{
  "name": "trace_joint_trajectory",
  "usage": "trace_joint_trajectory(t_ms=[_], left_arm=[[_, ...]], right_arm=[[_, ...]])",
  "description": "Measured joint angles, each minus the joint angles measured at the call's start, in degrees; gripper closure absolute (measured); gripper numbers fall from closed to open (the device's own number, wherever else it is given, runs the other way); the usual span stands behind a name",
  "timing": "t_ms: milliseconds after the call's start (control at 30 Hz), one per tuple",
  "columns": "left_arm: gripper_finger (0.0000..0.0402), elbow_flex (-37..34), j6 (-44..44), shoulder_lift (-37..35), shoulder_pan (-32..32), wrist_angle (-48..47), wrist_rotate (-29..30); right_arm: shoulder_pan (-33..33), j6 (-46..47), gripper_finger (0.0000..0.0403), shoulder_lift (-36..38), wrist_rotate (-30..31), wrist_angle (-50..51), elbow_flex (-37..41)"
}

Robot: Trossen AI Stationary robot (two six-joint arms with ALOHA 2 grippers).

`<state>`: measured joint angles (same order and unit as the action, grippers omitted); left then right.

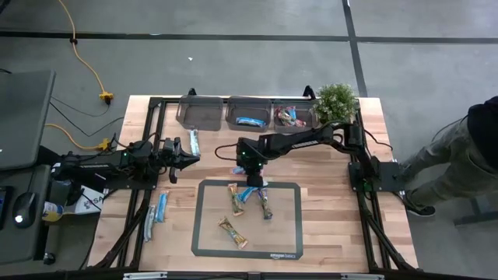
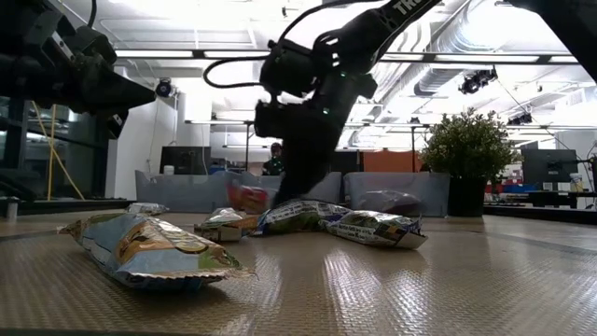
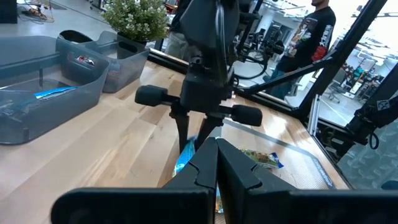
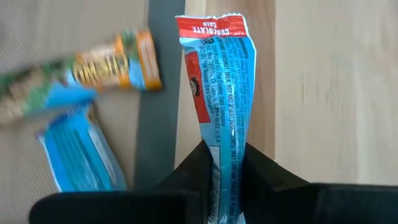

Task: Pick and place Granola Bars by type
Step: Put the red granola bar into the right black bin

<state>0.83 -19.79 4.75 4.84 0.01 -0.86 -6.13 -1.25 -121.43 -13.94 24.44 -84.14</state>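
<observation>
One pale blue bar with a red end (image 4: 219, 93) was the item in hand. It was alongside the dark border of the mat (image 1: 204, 222), at the mat's far edge, over bare wood. The right gripper (image 4: 225, 163) stood directly over it, and its fingers (image 4: 264, 177) were nearly together, pinching the wrapper's near end between them.

Several other bars were noted on the mat: a tan and green pair (image 1: 235, 197) just beside the gripper, a blue one (image 1: 265, 205) next to those, and a single bar (image 1: 233, 232) nearer the front. Two pale bars (image 1: 156, 213) lay on the surface off the mat's left side, and one more (image 1: 194, 142) lay near the left arm.

Three clear bins (image 1: 200, 113) stood in a row along the far edge, beside a potted plant (image 1: 337, 102). The middle bin held a blue bar (image 1: 250, 121) and the right-hand bin held red and pink wrappers (image 1: 289, 117). The first appeared empty.

The step in hand was judged to be the grasp. The next move would call for a clean lift, then carriage to the bin of matching type, most likely the middle one.

The left gripper (image 3: 216, 163) waited above the surface at the left, its fingers pressed together and holding nothing. A person stood off the right side.
</observation>
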Motion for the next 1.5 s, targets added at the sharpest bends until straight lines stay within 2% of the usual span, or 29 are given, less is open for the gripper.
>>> trace_joint_trajectory(t_ms=[167, 367, 767, 1067, 1200, 1500], left_arm=[[0.0401, 0.0, 0.0, 0.0, 0.0, 0.0, 0.0], [0.0401, 0.0, 0.0, 0.0, 0.0, 0.0, 0.0], [0.0401, 0.0, 0.0, 0.0, 0.0, 0.0, 0.0], [0.0401, 0.0, 0.0, 0.0, 0.0, 0.0, 0.0], [0.0401, 0.0, 0.0, 0.0, 0.0, 0.0, 0.0], [0.0401, 0.0, 0.0, 0.0, 0.0, 0.0, 0.0]], right_arm=[[-0.1, 1.2, 0.0359, 0.0, -1.6, -1.5, -3.1], [0.2, 1.2, 0.0359, 0.0, -4.5, -1.7, -11.3], [2.3, -0.6, 0.0359, 0.2, -4.4, -1.4, -33.8], [2.4, -4.0, 0.0359, 0.5, -2.5, 5.8, -51.0], [2.0, -5.2, 0.0359, 6.4, -0.2, 5.5, -46.6], [-0.6, -6.5, 0.0359, 19.0, 6.8, 20.1, -41.7]])
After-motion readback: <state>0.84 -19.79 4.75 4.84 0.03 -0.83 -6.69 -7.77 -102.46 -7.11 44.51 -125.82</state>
